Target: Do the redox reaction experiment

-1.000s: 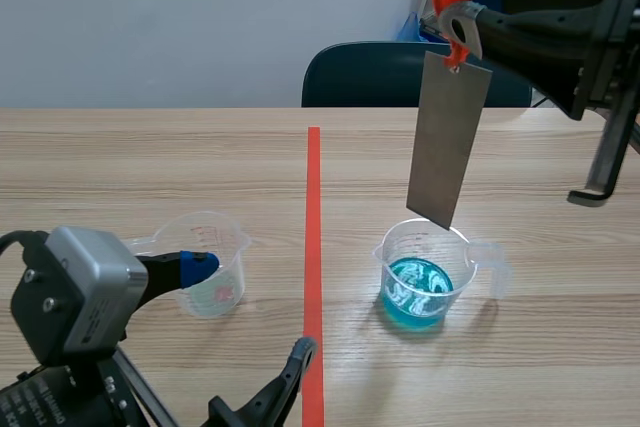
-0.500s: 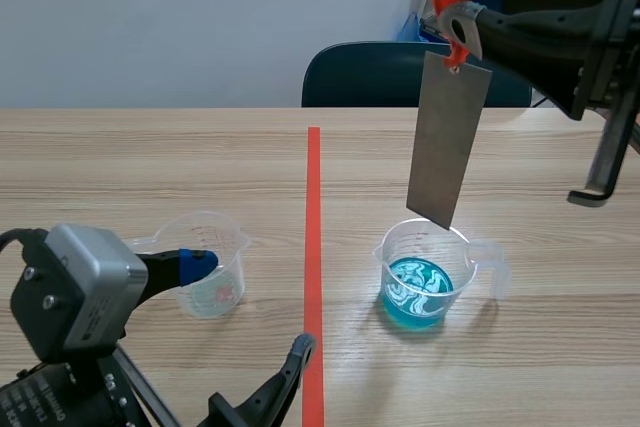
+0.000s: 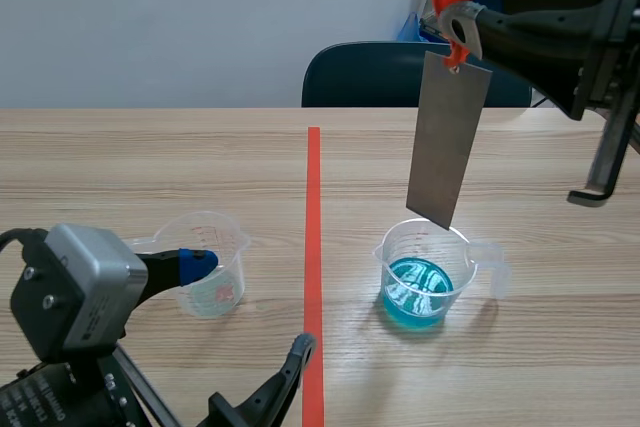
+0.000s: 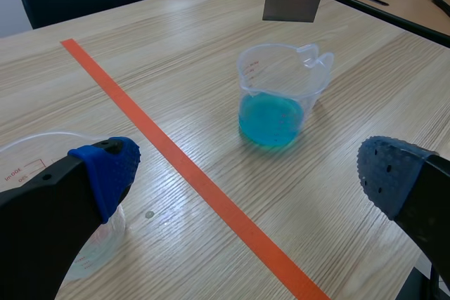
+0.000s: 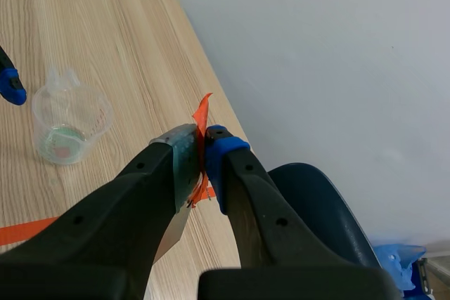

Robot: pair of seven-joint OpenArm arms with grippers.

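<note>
Calmer liquid (image 3: 414, 301); strip (image 3: 449, 137) above, chair (image 3: 365, 77) behind

Wide-open lane down the middle, along the tape line (image 3: 313, 207), between the pale-liquid beaker (image 3: 212, 265) on the left and the blue-filled beaker (image 3: 425, 272) on the right. Bare table (image 3: 140, 157) across the far left too. No straight drop into the blue-filled beaker: blocked by the metal strip (image 3: 448, 137), hanging tilted just above its mouth from the right gripper (image 3: 452, 32), high at far right. Near left crowded by the spread left gripper (image 4: 246, 170), one pad (image 4: 105, 166) right beside the pale-liquid beaker.
</note>
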